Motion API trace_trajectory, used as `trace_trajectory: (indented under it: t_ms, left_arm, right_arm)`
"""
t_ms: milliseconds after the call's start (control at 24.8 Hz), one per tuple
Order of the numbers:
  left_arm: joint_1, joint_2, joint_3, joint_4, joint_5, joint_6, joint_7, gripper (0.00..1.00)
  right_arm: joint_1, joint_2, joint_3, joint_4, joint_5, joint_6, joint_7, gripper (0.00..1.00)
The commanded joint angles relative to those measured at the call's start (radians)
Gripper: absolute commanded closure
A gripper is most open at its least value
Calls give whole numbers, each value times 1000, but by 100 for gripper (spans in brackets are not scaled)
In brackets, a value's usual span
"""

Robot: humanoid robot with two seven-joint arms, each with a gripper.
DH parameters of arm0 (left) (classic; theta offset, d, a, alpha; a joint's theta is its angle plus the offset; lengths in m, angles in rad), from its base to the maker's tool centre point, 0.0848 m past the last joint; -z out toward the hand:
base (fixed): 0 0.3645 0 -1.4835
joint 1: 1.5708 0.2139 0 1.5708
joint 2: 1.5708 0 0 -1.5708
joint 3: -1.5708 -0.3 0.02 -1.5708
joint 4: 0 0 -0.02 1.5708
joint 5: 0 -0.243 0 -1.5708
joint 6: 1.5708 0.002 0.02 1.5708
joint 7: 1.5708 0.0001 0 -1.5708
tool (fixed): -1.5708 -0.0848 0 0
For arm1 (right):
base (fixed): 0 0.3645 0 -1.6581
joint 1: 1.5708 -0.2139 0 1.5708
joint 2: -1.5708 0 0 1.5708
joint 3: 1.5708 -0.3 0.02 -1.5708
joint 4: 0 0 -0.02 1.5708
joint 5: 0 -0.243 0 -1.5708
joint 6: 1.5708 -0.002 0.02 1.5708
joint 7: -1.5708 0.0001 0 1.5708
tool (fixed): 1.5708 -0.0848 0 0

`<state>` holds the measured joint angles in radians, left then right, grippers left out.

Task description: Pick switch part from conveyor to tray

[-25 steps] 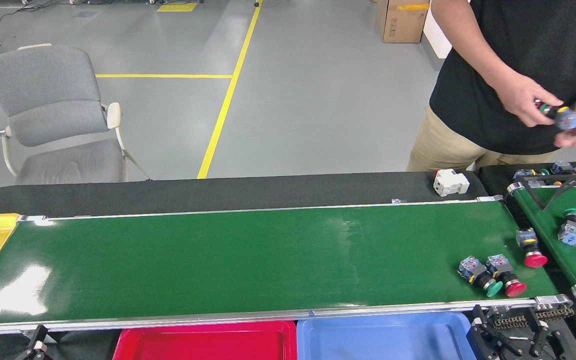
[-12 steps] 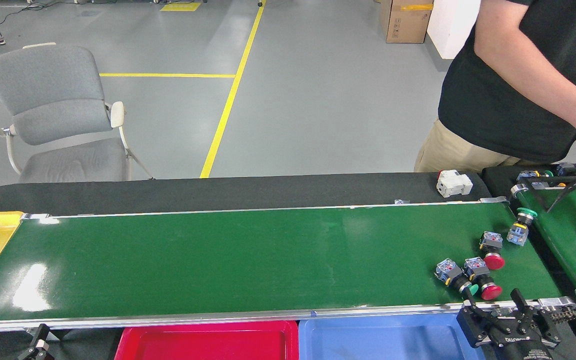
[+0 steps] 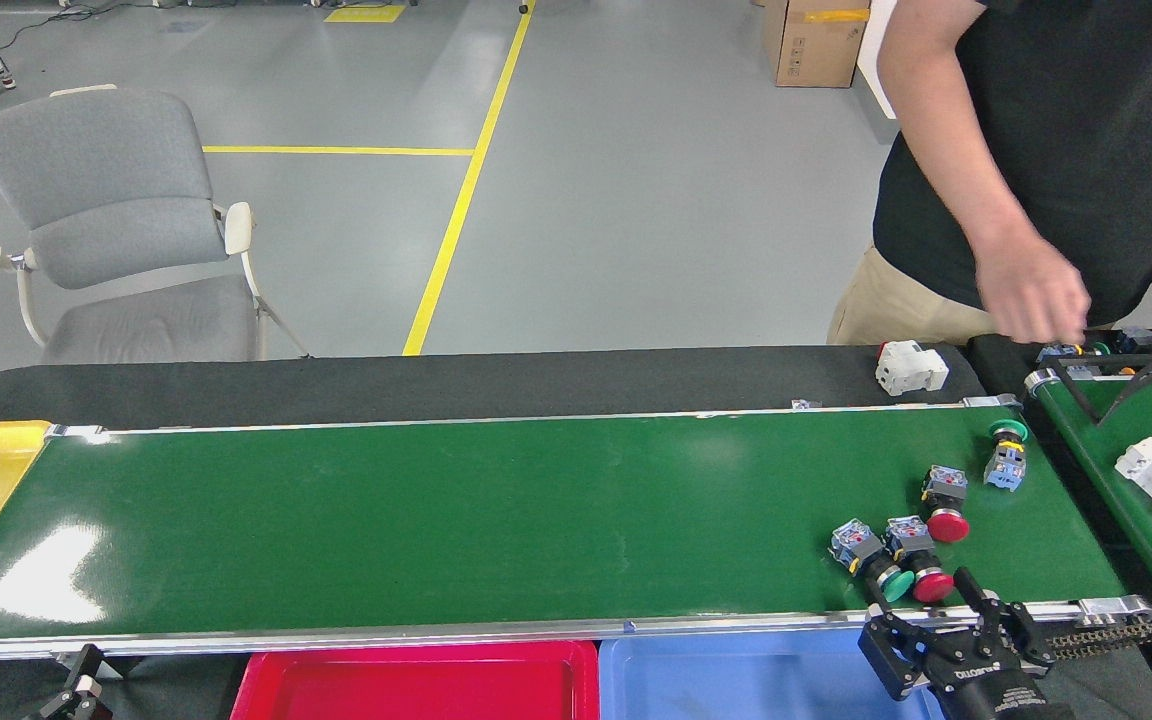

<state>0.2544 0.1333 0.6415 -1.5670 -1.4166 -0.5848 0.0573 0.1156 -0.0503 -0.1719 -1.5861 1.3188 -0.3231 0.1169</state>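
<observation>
— Where's the right black two-finger gripper?

— Fingers spread, empty, above the empty blue plastic tray; an empty red plastic tray sits to its left.

— And the switch parts?

— A green-capped switch part and a red-capped one lie just beyond it on the glossy green conveyor.

Green conveyor carries four switch parts at its right end: two red, two green.
</observation>
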Motion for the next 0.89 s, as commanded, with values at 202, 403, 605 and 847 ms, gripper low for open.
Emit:
trace_trajectory:
  t_ms: [202, 403, 605, 847]
  left_arm:
    - [-21, 17, -9, 19, 2, -3, 3, 0]
    - [-15, 17, -9, 19, 2, -3, 4, 0]
    - [-17, 28, -8, 21, 5, -3, 3, 0]
    - [-4, 22, -9, 16, 7, -3, 4, 0]
  right_arm:
    - [-97, 0, 75, 74, 0, 9, 30, 1]
    - [-125, -2, 106, 100, 2, 3, 32, 36]
    - [-126, -14, 127, 97, -1, -7, 30, 93]
    - [-119, -13, 127, 63, -1, -148, 27, 98]
